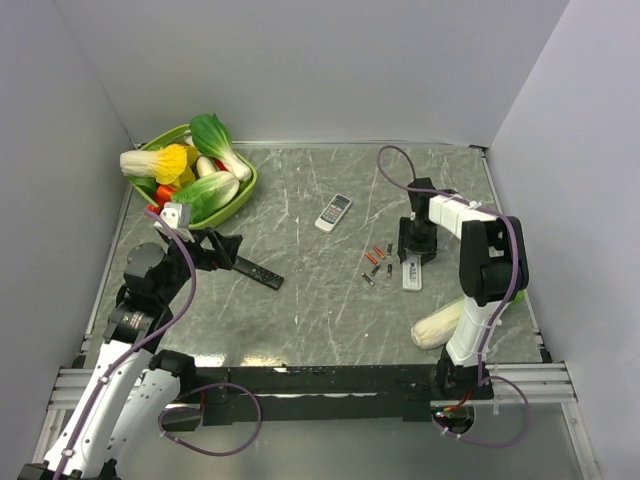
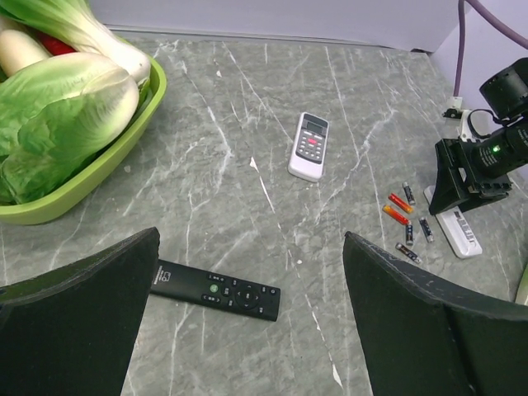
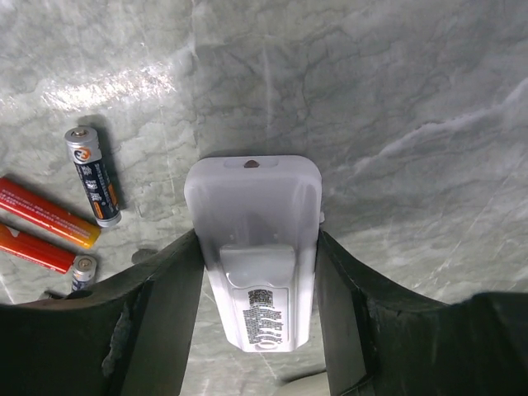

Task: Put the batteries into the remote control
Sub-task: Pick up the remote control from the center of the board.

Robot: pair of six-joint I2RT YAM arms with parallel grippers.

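The right gripper [image 3: 257, 239] presses its 2 fingers against the sides of the white oblong plastic remote control [image 3: 254, 194] on the grey marble table [image 3: 412, 82]. The slim black and orange-red batteries [image 3: 48, 213] lie just beside it. The left gripper [image 2: 250, 239] gapes wide, empty.

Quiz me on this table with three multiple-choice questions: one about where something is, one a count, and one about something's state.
1. Where does the face-down white remote lie? A in the green basket; B between the right tool's fingers; C under the black remote.
2. How many orange-red batteries are there? A none; B two; C five.
3. How is the left tool? A shut on a battery; B gripping the black remote; C wide open, empty.
Answers: 1 B, the right wrist view shows a finger against each side; 2 B, two lie side by side left of that remote; 3 C, its fingers stand far apart, holding nothing.
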